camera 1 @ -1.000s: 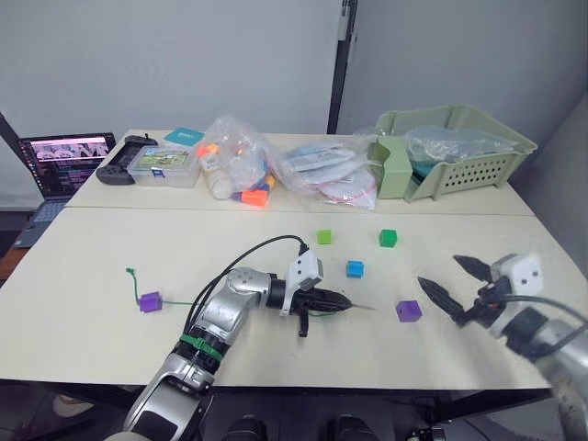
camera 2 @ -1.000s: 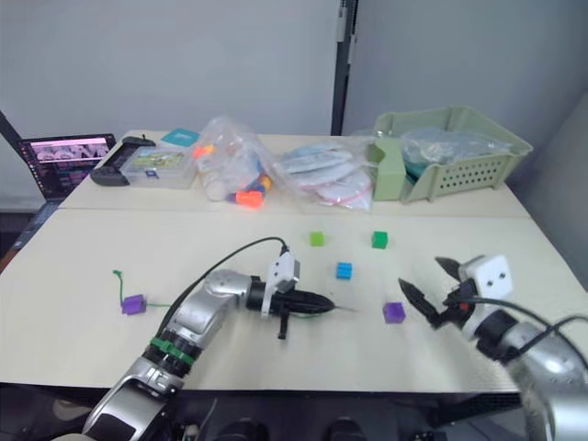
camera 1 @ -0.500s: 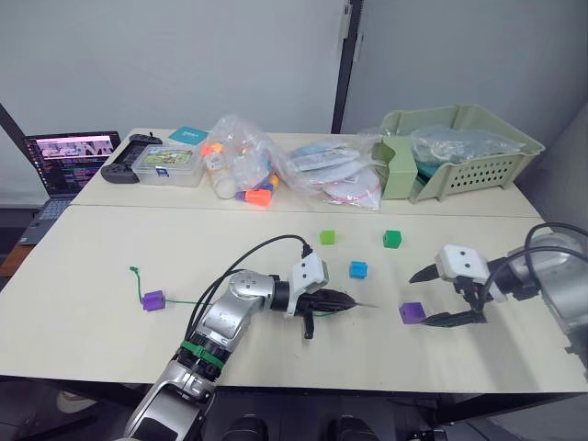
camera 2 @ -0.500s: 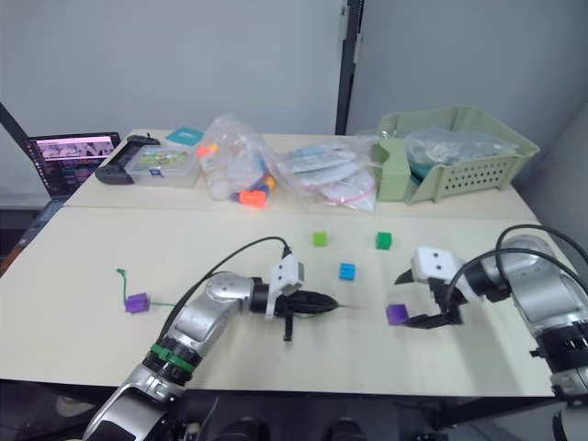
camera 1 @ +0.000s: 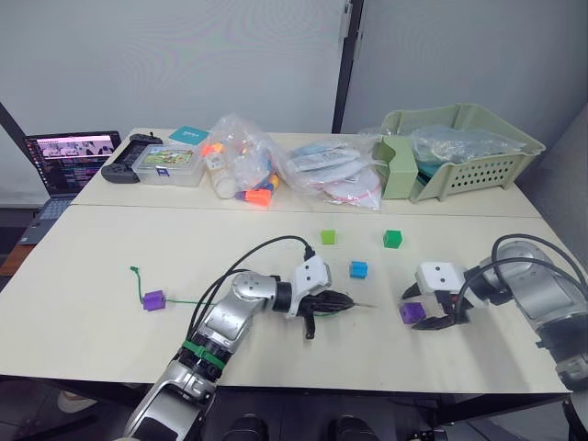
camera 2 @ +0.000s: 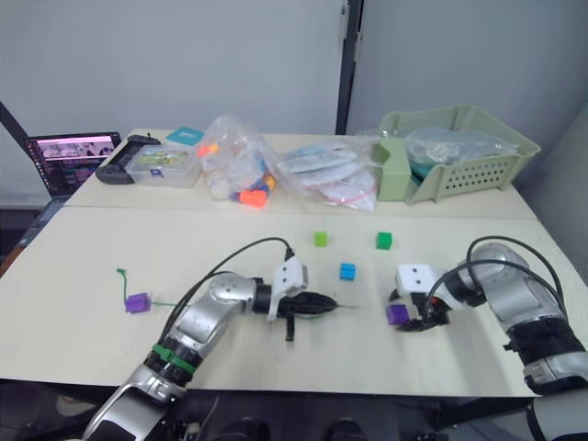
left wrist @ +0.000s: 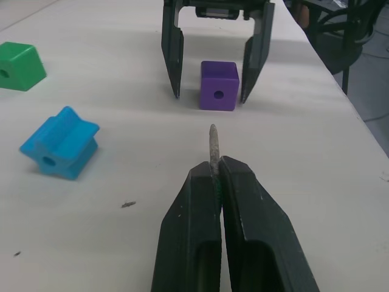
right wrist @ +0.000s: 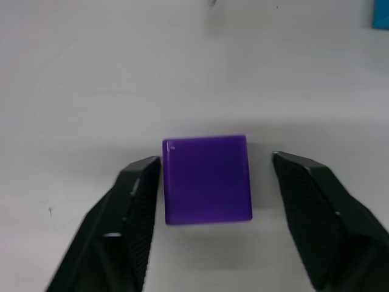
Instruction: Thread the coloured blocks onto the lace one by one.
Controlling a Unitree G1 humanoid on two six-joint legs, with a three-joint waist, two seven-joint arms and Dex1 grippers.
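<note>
Purple block (left wrist: 219, 85) sits flat, hole facing the lace's pale tip (left wrist: 213, 143); another purple block (camera 1: 152, 300) already threaded

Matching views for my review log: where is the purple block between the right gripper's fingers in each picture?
Left eye view: purple block on the table, right of centre, at the right gripper.
Right eye view: same spot.
Left wrist view: far end, straight ahead of the lace tip.
Right wrist view: centre, framed by both fingers, not yet clamped.
Shared landmark: the blue block.
</note>
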